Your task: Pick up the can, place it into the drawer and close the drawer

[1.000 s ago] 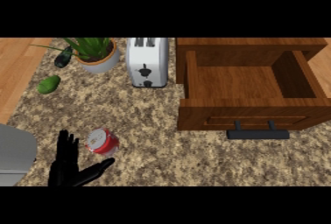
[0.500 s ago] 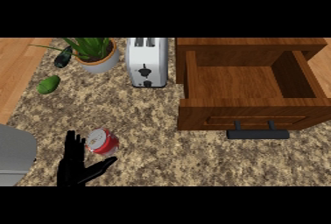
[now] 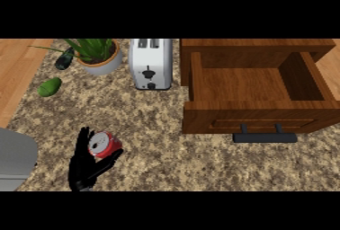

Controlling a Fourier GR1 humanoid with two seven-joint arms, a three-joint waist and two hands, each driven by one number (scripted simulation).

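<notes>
One can (image 3: 105,143), red with a silver top, stands upright on the speckled counter (image 3: 166,161) near the lower left of my head view. I see my left hand (image 3: 87,164) right up against it, fingers (image 3: 83,141) reaching up along the can's left side and the thumb (image 3: 113,156) curving under its right, so the hand is partly wrapped about the can; whether the can is lifted off the counter I cannot tell. A grey object (image 3: 15,159) shows at the left edge. My right hand does not appear anywhere.

Well to the right of the can stands the wooden drawer (image 3: 256,85), pulled open, with a dark handle (image 3: 264,136) on its near front. Just beside the drawer's left wall is a white toaster (image 3: 151,63). Left of the toaster sits a potted plant (image 3: 96,54), with a dark bottle (image 3: 64,59) beside it, and a green fruit (image 3: 49,86) near the counter's left edge.
</notes>
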